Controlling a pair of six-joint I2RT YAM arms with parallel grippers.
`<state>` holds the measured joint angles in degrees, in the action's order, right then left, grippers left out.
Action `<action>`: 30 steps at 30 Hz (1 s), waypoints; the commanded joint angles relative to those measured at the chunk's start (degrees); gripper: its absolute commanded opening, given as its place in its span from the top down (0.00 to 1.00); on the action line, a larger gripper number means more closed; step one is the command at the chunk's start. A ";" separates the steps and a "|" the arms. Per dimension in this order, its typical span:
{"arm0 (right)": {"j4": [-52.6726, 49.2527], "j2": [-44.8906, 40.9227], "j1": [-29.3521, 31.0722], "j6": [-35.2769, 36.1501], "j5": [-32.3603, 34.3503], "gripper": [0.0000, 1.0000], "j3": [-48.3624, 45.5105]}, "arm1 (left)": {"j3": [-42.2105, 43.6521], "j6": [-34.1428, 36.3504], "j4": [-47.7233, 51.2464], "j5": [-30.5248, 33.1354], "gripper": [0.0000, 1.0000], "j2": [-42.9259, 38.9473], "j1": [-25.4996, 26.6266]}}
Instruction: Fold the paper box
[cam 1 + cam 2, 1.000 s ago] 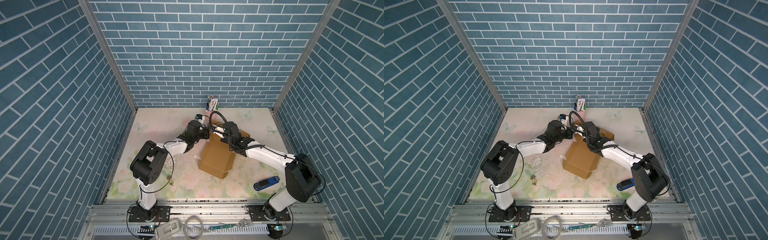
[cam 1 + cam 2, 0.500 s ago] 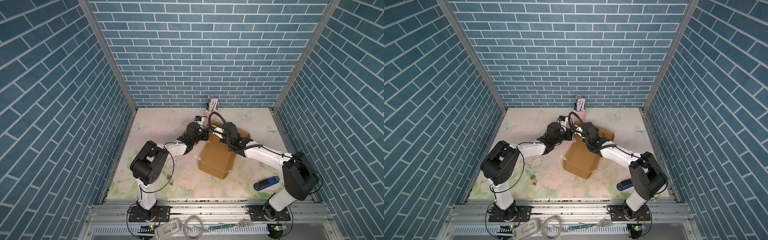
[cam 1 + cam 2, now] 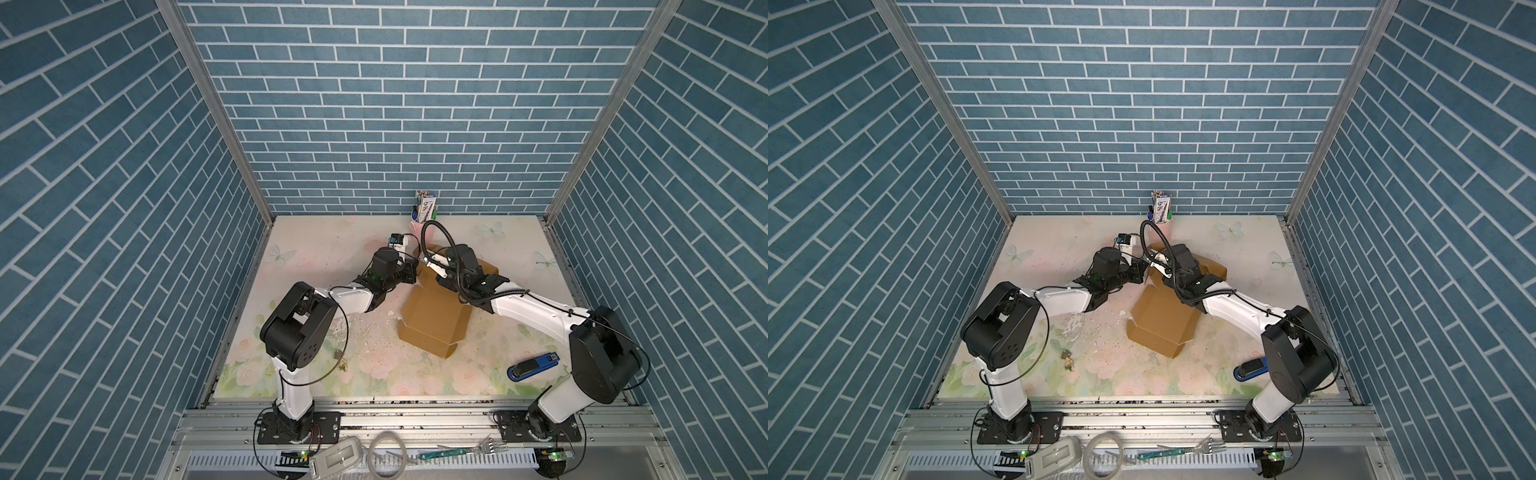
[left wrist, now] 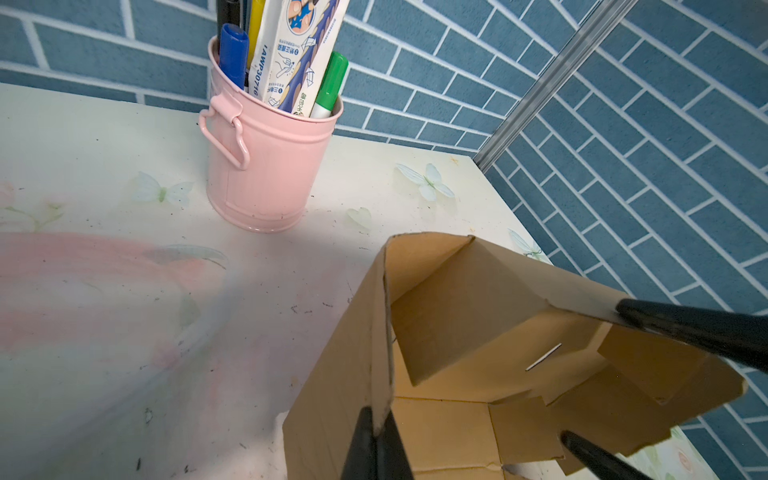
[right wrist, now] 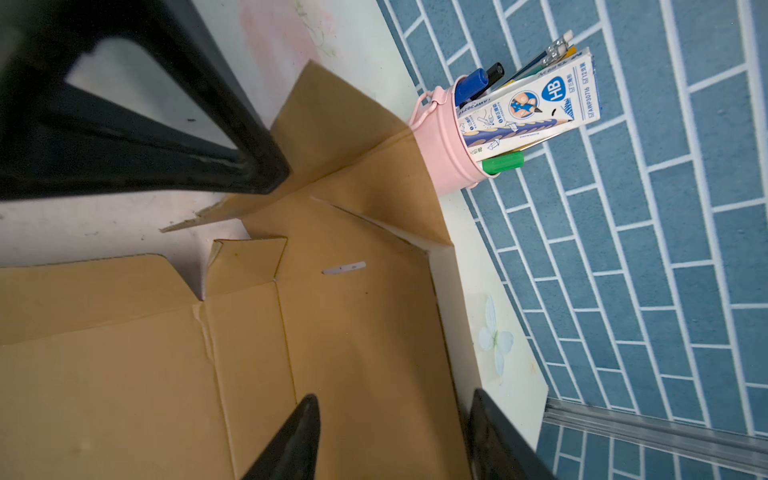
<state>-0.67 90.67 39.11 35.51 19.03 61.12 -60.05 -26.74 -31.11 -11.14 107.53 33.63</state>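
The paper box (image 3: 434, 328) is seen half-formed on the floral table (image 3: 324, 249), just right of centre in both top views and below the pink pen bucket (image 4: 266, 166). One raised wall edge is pinched by the left gripper (image 4: 376, 415) — its jaws are closed tight on the cardboard. The right gripper (image 5: 394, 395) is held with its fingers (image 5: 299, 436) spread apart over the box, gripping nothing. A blue stapler (image 3: 534, 368) is seen at lower right.

Plain brown paper box (image 3: 434, 328), pink bucket (image 4: 266, 174)
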 commanded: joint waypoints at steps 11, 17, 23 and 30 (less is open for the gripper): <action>-2.10 -7.06 -3.62 -25.56 -10.36 0.39 2.69 | 3.14 2.36 -7.08 1.53 1.00 0.04 0.30; -3.51 -7.70 -4.51 -33.96 -10.12 0.39 5.05 | 3.23 2.70 -7.96 1.90 1.00 0.67 0.65; -7.53 -9.07 -5.45 -51.66 -5.33 0.39 8.83 | 3.80 3.36 -9.00 2.86 1.00 0.90 0.83; -10.75 -11.82 -5.32 -76.81 -3.06 0.40 9.06 | 4.24 3.21 -9.67 4.10 1.00 1.02 0.93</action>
<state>-9.41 81.54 33.80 -25.67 14.20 70.00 -56.31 -24.36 -38.57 -8.14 107.61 34.33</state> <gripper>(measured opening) 0.603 0.049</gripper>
